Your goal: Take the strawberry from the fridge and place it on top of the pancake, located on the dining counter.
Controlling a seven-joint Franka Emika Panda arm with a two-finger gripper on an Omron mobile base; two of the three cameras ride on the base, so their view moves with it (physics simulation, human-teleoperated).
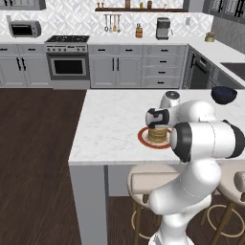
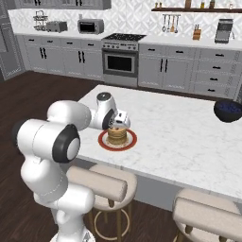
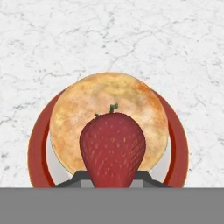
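Observation:
My gripper (image 3: 112, 176) is shut on the red strawberry (image 3: 112, 146), which hangs just above the tan pancake (image 3: 109, 100) on its red-rimmed plate (image 3: 37, 153). In the left base view the hand (image 1: 157, 118) hovers right over the pancake stack (image 1: 157, 135) near the front edge of the white marbled dining counter (image 1: 110, 124). The right base view has the hand (image 2: 118, 120) directly over the pancake (image 2: 116, 136) and the plate (image 2: 105, 142). The fridge is out of view.
A dark blue bowl (image 1: 223, 94) (image 2: 228, 110) sits on the counter to the right of the plate. Tan stools (image 1: 148, 184) (image 2: 99, 182) stand under the counter's front edge. Grey cabinets and an oven (image 1: 67, 66) line the back wall.

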